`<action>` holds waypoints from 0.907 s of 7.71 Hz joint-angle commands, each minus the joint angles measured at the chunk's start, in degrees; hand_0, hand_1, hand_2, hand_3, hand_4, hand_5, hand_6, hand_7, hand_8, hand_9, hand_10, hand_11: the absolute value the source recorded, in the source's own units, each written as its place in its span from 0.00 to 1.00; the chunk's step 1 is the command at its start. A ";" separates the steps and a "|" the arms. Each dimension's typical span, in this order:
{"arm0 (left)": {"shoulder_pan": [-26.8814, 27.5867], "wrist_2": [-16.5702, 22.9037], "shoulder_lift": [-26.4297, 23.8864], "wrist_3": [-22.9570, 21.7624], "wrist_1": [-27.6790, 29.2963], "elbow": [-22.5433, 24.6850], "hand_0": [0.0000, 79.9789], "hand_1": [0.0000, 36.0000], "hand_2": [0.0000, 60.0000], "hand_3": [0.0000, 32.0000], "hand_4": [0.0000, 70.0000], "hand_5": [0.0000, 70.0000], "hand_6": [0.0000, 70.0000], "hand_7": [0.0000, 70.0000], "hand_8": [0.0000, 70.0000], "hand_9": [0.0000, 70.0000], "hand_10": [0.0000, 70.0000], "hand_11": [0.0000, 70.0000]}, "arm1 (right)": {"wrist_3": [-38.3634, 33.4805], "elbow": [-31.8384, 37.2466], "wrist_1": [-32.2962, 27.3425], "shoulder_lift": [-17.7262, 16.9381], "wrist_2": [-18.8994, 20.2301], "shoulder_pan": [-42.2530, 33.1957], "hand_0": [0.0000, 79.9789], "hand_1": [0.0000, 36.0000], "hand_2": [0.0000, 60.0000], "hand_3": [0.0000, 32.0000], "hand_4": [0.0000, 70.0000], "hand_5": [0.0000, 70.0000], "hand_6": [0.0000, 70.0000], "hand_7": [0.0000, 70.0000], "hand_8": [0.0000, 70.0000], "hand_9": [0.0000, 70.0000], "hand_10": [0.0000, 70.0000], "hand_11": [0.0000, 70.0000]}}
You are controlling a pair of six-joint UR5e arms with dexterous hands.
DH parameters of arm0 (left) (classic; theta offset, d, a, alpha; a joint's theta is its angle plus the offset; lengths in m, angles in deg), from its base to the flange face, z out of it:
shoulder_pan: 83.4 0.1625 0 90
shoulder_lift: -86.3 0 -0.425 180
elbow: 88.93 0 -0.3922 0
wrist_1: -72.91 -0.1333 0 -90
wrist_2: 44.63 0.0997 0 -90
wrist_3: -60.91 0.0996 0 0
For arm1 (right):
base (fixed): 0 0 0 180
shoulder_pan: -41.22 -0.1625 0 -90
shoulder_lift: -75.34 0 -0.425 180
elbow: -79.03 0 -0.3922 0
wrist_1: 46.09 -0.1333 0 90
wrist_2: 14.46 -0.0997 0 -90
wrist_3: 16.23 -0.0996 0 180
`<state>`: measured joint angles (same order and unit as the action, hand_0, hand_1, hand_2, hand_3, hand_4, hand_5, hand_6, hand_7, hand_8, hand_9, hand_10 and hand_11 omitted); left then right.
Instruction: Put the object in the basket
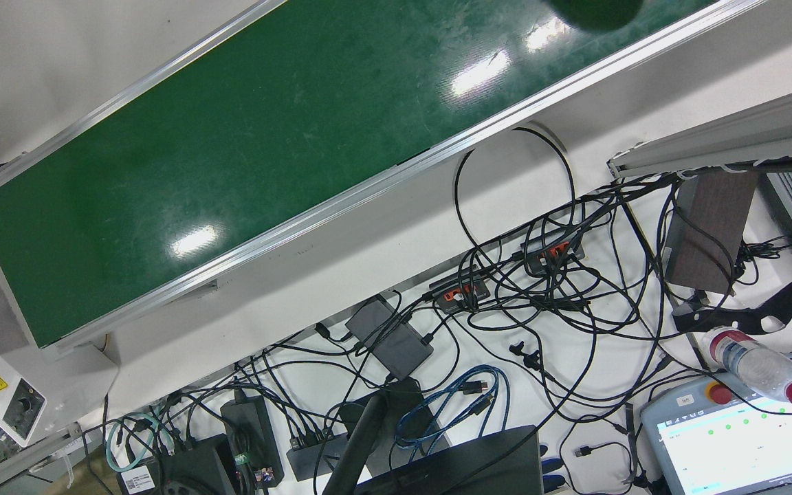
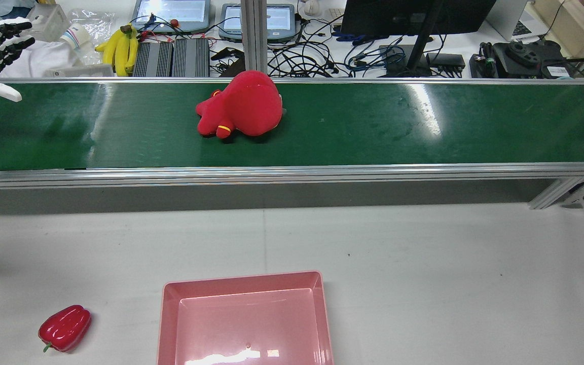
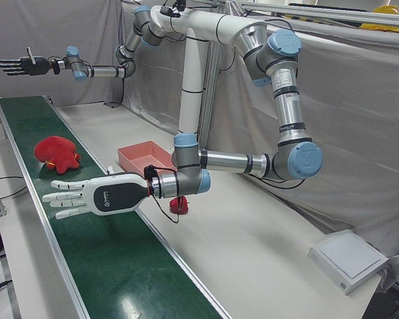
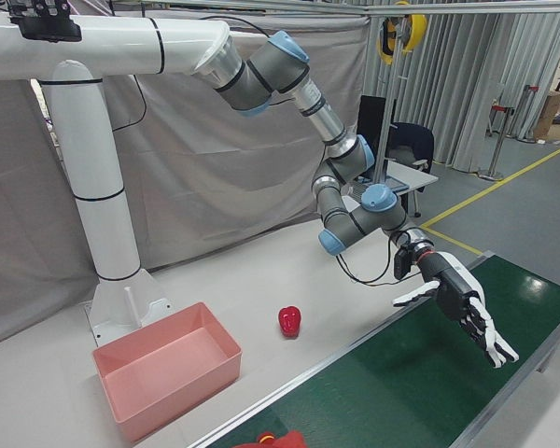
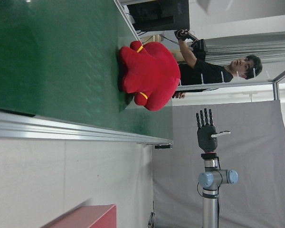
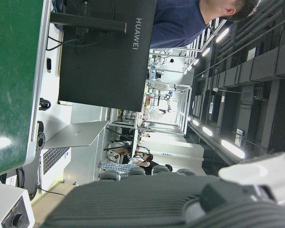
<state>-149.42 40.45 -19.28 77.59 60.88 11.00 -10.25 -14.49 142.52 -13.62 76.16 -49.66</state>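
One red pepper [image 2: 64, 328] beside pink basket [image 2: 245, 319].

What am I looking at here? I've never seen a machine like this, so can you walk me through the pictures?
This is a station with two robot arms, each ending in a mechanical hand. The left hand and the right hand both hang open over a green conveyor belt and hold nothing.

One camera looks from behind the robot, two look from the front corners, one looks down on the belt and the desk cables, and one rides on each hand.

A red plush toy lies on the belt. On the grey table beside the belt sit an empty pink basket and a red bell pepper. The job is to put an object in that basket.
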 commanded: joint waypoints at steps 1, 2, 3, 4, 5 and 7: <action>-0.16 0.00 -0.15 -0.24 -0.01 -0.36 0.84 0.55 0.00 0.00 0.12 0.27 0.03 0.03 0.10 0.16 0.00 0.00 | 0.00 0.00 0.00 0.01 0.00 0.00 0.00 0.00 0.00 0.00 0.00 0.00 0.00 0.00 0.00 0.00 0.00 0.00; 0.01 -0.09 -0.15 -0.42 0.95 -0.36 0.81 0.55 0.00 0.00 0.10 0.26 0.03 0.02 0.09 0.16 0.00 0.00 | 0.00 0.00 0.00 0.01 0.00 0.00 0.00 0.00 0.00 0.00 0.00 0.00 0.00 0.00 0.00 0.00 0.00 0.00; 0.19 -1.22 -0.24 -0.07 1.57 -0.27 0.81 0.56 0.00 0.00 0.10 0.27 0.03 0.03 0.09 0.15 0.00 0.00 | 0.00 0.00 0.00 0.01 0.00 0.00 0.00 0.00 0.00 0.00 0.00 0.00 0.00 0.00 0.00 0.00 0.00 0.00; 0.71 -2.62 -0.15 -0.07 1.57 -0.09 0.81 0.56 0.00 0.00 0.10 0.26 0.02 0.02 0.09 0.16 0.00 0.00 | 0.00 0.00 0.00 0.01 0.00 0.00 0.00 0.00 0.00 0.00 0.00 0.00 0.00 0.00 0.00 0.00 0.00 0.00; 0.80 -2.64 -0.15 -0.07 1.66 -0.01 0.83 0.56 0.00 0.00 0.11 0.26 0.03 0.02 0.09 0.16 0.00 0.00 | 0.00 0.00 0.00 0.01 0.00 0.00 0.00 0.00 0.00 0.00 0.00 0.00 0.00 0.00 0.00 0.00 0.00 0.00; 0.72 -2.55 -0.15 -0.15 1.40 0.08 0.84 0.55 0.00 0.00 0.11 0.27 0.03 0.03 0.10 0.17 0.00 0.00 | 0.00 0.00 0.00 0.01 0.00 0.00 0.00 0.00 0.00 0.00 0.00 0.00 0.00 0.00 0.00 0.00 0.00 0.00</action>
<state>-148.70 38.04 -19.46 77.51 62.44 10.98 -10.25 -14.48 142.52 -13.61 76.16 -49.66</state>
